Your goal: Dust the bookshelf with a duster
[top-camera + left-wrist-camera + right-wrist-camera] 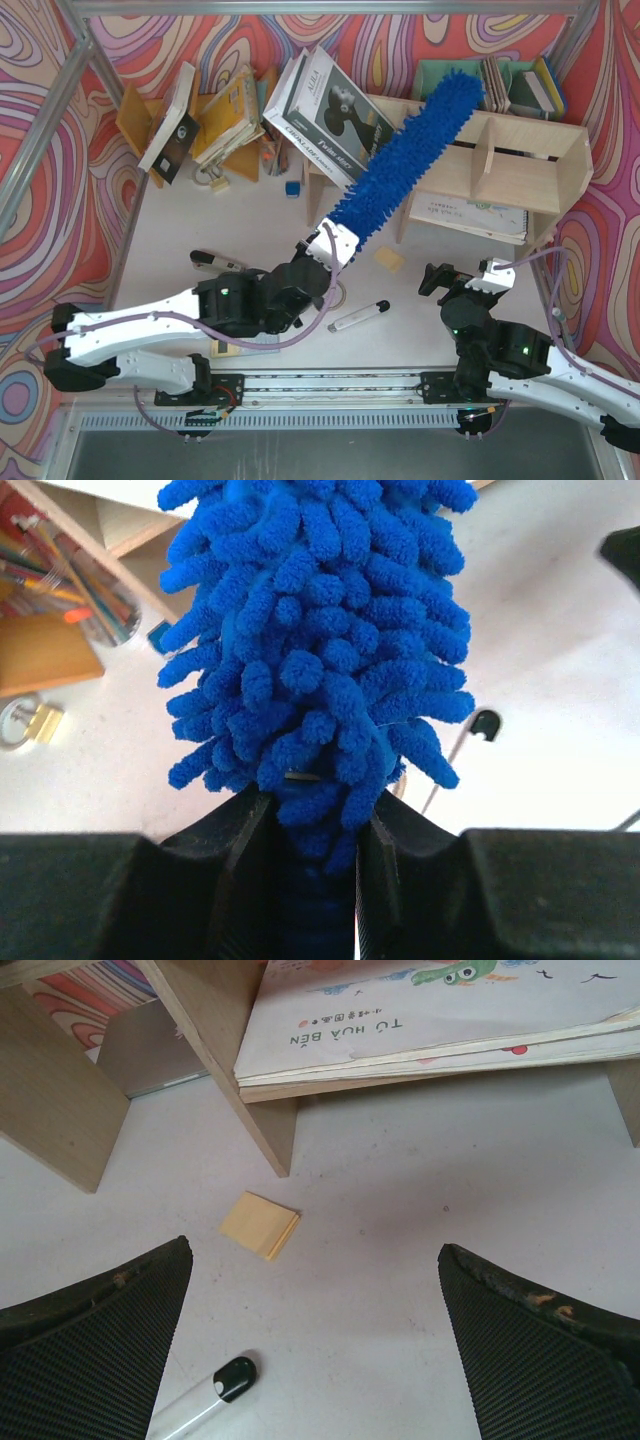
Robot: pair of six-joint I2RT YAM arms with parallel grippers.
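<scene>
1. Top external view: left hand (333, 243) near mid-desk (230, 225), clamped on the short handle of the duster (410, 160).
2. From that hand, fluffy blue head slanting away to the far right, across the left part of the bookshelf (530, 170), tip up at the top tier; touching the wood or not, cannot tell.
3. Left wrist view: fingers (240, 880) pressed against both sides of the handle, blue pile bulging just beyond them and filling the middle.
4. Right hand (465, 272) spread wide, holding nothing, on the near side of the bookshelf, to the right of the duster and apart from it.
5. Right wrist view: faces the lower tier, with a picture book (430, 1010) lying flat on it.
6. Yellow sticky pad (260, 1225) on the desk just near of a shelf upright; marker pen (205, 1405) nearer, by the left finger.
</scene>
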